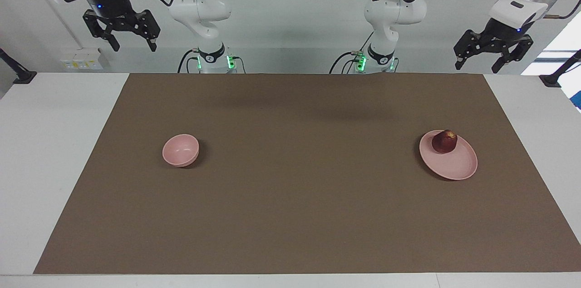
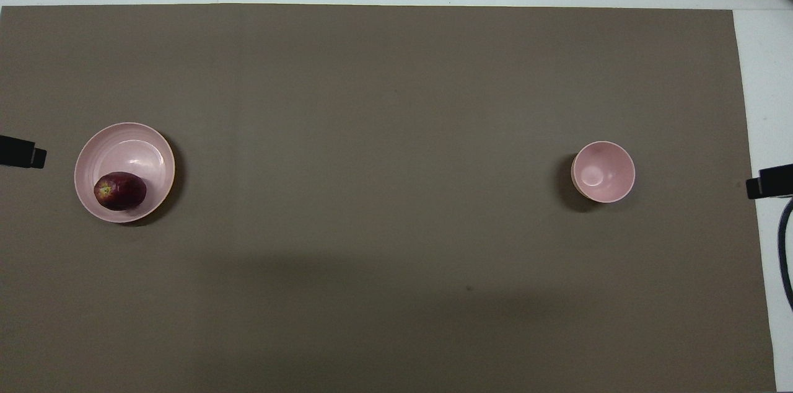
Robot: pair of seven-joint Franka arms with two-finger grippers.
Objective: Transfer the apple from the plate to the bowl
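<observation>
Right gripper [image 1: 133, 44]: It is held high in the air, above the white edge of the table at the right arm's end. Its two fingers are spread apart, and nothing is held between them. The right arm is kept waiting.

Bowl [image 1: 180, 150]: A small, deep, pink bowl is set on the brown mat [image 1: 290, 215], toward the right arm's end of the table. Nothing is seen inside it. It is stood upright.

Mat: A big brown mat is laid over most of the white table [image 1: 45, 142]. The bowl and the plate are both placed on it, well apart from each other.

Plate [image 1: 458, 165]: A flat, wide, pink plate is set on the mat, toward the left arm's end of the table.

Apple [image 1: 444, 141]: A small, dark red apple is seen on the plate. It is placed on the part of the plate nearer to the robots, close to the rim. A yellowish patch is shown near its top. It is not touched by any gripper.

Left gripper [image 1: 479, 63]: It is held high in the air, above the table's edge at the left arm's end. Its fingers are spread apart too, and nothing is gripped. The left arm is moving.
</observation>
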